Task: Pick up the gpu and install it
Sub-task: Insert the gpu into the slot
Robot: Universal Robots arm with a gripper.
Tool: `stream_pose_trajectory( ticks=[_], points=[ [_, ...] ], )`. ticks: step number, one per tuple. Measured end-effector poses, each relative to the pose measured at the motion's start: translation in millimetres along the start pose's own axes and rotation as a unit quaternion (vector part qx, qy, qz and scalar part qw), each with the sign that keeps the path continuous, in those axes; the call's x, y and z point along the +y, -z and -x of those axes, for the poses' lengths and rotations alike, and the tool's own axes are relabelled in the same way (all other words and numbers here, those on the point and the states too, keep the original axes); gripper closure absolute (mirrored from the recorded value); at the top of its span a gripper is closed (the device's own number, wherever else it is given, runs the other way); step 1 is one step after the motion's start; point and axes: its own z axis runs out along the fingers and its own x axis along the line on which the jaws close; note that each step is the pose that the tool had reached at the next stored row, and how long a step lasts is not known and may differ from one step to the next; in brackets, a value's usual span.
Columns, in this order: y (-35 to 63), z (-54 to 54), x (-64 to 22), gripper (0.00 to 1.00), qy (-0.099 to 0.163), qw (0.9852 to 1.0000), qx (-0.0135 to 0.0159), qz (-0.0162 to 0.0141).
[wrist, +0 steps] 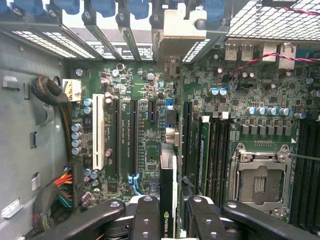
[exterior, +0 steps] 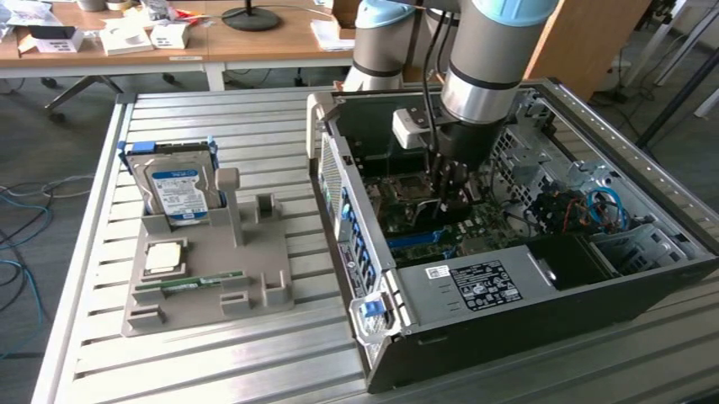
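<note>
On the slatted metal table (exterior: 315,353), in the exterior view, we find an open computer case (exterior: 540,345) lying on its side at that view's three o'clock. The arm (exterior: 483,67) comes down from twelve o'clock and holds its gripper (exterior: 450,202) low over the motherboard (exterior: 494,223), near the case's middle. At nine o'clock from the case, a grey fixture (exterior: 258,261) carries an upright hard drive (exterior: 180,189), a processor chip (exterior: 165,257) and a green RAM stick (exterior: 185,284) standing on edge. The case's rear wall (exterior: 348,219), with its blue latches, faces that fixture.

From the wrist view we look past the gripper (wrist: 173,205) onto the motherboard (wrist: 150,75). Its black fingers (wrist: 147,215) are clenched on the gpu (wrist: 168,175), one on each face. The card stands on edge, dark and thin, between the black expansion slots (wrist: 135,135) and the memory slots (wrist: 215,150). Its long axis runs parallel to those slots, from the fingers straight toward the slot covers (wrist: 102,35) in the rear wall. Its silver bracket (wrist: 182,25) points that way, which is nine o'clock in the exterior view. Whether its lower edge sits in a slot we cannot tell.
</note>
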Motion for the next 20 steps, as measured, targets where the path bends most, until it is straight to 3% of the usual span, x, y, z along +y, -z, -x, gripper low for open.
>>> stream_pose_trajectory(
  ticks=[8, 20],
  points=[
    [-5.2, -0.1, 1.9, 0.74, 0.000, 1.0000, 0.0001, 0.0000],
    [-5.2, 0.0, 6.3, 0.74, 0.000, 1.0000, 0.0001, 0.0000]
  ],
)
